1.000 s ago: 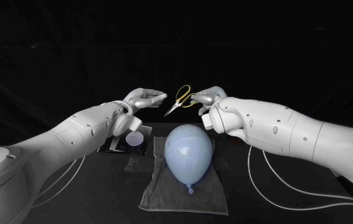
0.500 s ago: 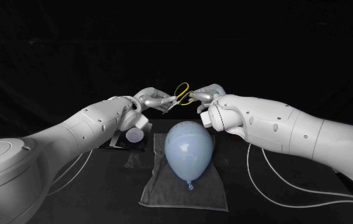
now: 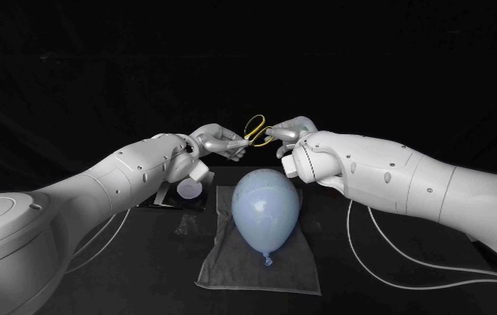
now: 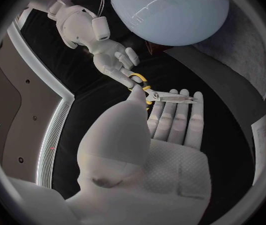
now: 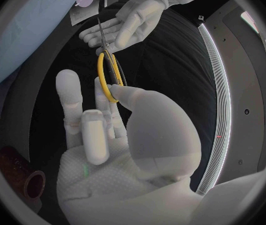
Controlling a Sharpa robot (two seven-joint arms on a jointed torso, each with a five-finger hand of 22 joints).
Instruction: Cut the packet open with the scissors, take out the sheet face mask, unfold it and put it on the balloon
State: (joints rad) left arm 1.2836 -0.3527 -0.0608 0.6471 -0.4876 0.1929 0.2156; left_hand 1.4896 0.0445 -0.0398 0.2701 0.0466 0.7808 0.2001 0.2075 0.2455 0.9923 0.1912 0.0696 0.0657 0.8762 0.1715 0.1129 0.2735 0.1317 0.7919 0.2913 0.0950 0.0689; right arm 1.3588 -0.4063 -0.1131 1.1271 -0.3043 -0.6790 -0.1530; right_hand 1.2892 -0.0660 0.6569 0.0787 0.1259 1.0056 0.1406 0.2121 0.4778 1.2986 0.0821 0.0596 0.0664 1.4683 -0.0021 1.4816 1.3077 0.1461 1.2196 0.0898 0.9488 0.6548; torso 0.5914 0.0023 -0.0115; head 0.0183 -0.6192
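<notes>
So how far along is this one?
Done: yellow-handled metal scissors lifted off the black table. In hand: right hand pinches their handles, blades resting on the left hand. Remaining: cutting the flat packet beside the pale blue balloon, extracting and placing the mask.

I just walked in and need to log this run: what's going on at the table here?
The right hand pinches the yellow handle of the scissors, raised above the table. The left hand lays its fingers flat against the blades; whether it grips them is unclear. The balloon lies on a grey cloth with no mask on it; the packet lies beside the cloth.
</notes>
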